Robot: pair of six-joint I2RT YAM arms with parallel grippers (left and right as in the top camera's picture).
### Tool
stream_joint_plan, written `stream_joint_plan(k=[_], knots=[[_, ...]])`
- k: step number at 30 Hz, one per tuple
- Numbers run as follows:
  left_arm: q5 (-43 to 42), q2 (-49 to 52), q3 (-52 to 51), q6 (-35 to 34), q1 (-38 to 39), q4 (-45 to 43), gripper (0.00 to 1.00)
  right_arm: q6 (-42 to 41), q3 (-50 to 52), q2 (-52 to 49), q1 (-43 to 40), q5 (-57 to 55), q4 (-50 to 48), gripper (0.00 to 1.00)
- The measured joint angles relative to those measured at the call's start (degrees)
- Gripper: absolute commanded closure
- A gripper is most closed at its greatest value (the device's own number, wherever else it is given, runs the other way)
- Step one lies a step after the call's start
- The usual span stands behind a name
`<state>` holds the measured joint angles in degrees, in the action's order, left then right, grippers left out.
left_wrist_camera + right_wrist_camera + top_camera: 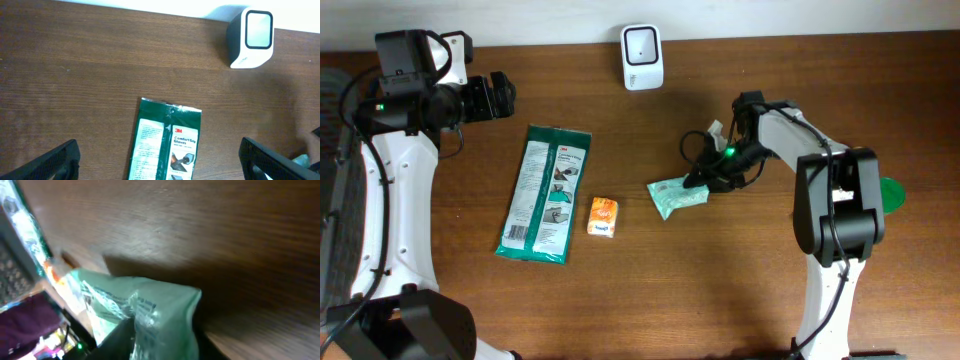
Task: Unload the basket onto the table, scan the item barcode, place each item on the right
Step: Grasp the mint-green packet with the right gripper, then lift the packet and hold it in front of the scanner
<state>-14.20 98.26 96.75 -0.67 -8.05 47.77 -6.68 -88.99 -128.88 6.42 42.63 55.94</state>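
Near the tabletop's (720, 290) back-left corner, the left pincer (503, 96) hovers, jaws wide apart. A green glove pack (545, 193) and a small orange pack (603, 216) lie left of centre. The white scanner (642, 56) stands at the back edge. Right of centre lies the pale green packet (675, 197), its end clamped in the right pincer (705, 180).

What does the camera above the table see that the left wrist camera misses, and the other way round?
Only overhead: the right arm, the small orange packet, and the right gripper at the pale green pouch, of which the wrist view catches a sliver at most. Only the left wrist: readable "Comfort Grip Gloves" print. Both: the left gripper's wide-open fingers, the white scanner, the green glove pack, the wooden table.
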Motion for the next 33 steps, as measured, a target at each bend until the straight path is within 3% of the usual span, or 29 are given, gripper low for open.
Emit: stream_joint_plan(k=[15, 26, 33], knots=[[0.0, 0.0, 0.0, 0.0, 0.0, 0.0, 0.01, 1.9, 1.7, 3.2, -1.8, 4.1, -1.6, 0.96], [0.0, 0.0, 0.0, 0.0, 0.0, 0.0, 0.01, 1.6, 1.9, 32.1, -2.1, 5.0, 0.2, 0.96], [0.0, 0.0, 0.0, 0.0, 0.0, 0.0, 0.01, -0.7, 1.9, 39.8, -2.1, 4.8, 3.8, 0.96]])
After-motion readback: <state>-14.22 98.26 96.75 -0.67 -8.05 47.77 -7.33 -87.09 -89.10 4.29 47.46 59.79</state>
